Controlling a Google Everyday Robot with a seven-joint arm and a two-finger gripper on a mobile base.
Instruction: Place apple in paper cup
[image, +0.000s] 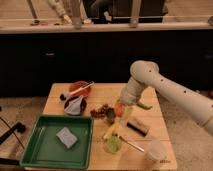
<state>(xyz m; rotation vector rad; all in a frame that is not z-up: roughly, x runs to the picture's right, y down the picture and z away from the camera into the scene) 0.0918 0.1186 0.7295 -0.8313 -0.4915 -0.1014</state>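
Note:
My gripper (120, 106) hangs from the white arm (145, 75), which reaches in from the right over the middle of the wooden table (100, 92). It is shut on the small orange-red apple (118, 109) and holds it well above the table. The pale paper cup (155, 150) stands upright at the table's front right corner, well to the right of and nearer than the gripper. Its inside is not visible.
A yellow-green cup with a spoon (114, 144) stands in front of the gripper, and a small metal cup (110, 116) beside it. A dark block (137, 126) lies to the right. An orange-red bowl (79, 89), a grey cloth (75, 105) and a green tray (45, 150) holding a sponge (66, 136) are on the left.

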